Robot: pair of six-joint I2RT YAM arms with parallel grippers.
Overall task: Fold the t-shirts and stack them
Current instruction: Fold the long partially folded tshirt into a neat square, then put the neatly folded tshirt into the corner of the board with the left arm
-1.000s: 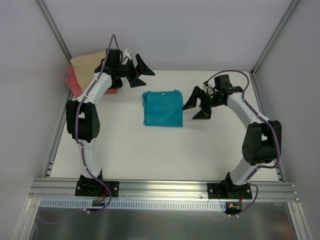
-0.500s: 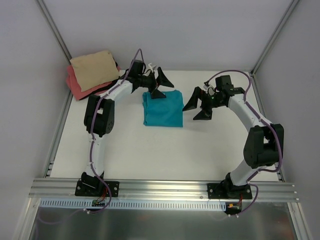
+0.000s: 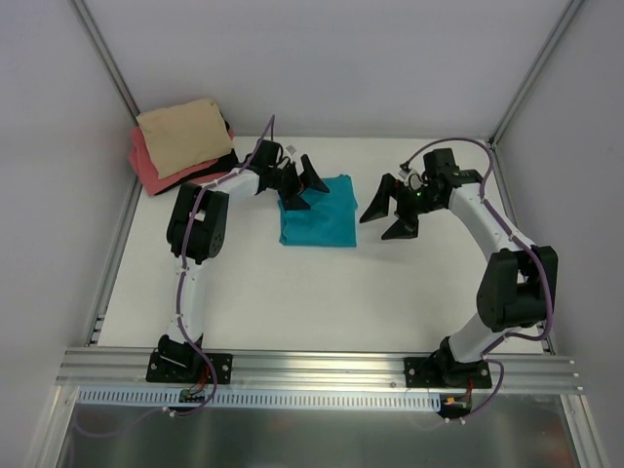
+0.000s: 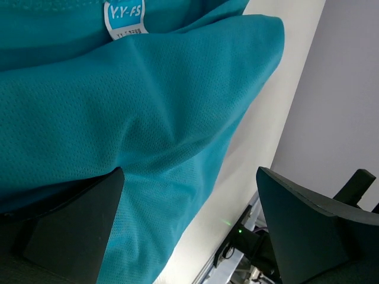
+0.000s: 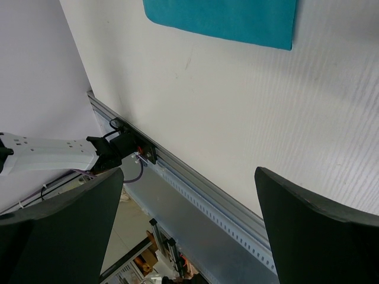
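A folded teal t-shirt [image 3: 324,216] lies at the middle back of the white table. My left gripper [image 3: 304,187] hangs open over its far left corner. In the left wrist view the teal t-shirt [image 4: 118,106] fills the left part of the frame close below, its white neck label [image 4: 125,18] showing, and the left gripper [image 4: 189,173] has nothing between its fingers. My right gripper [image 3: 388,216] stands open just right of the shirt, apart from it. The right wrist view shows the right gripper [image 5: 189,173] empty and the shirt's edge [image 5: 237,18] at the top. A tan-beige t-shirt [image 3: 180,135] lies folded on a coral-pink one [image 3: 148,168].
The tan and pink pile sits in the far left corner against the frame post. An aluminium rail [image 3: 322,369] runs along the near edge with both arm bases on it. White walls close in the back and sides. Bare table [image 3: 312,292] lies in front of the teal shirt.
My left arm has swung right from the tan and pink pile and come down over the teal shirt's far left corner. The right arm has barely moved.
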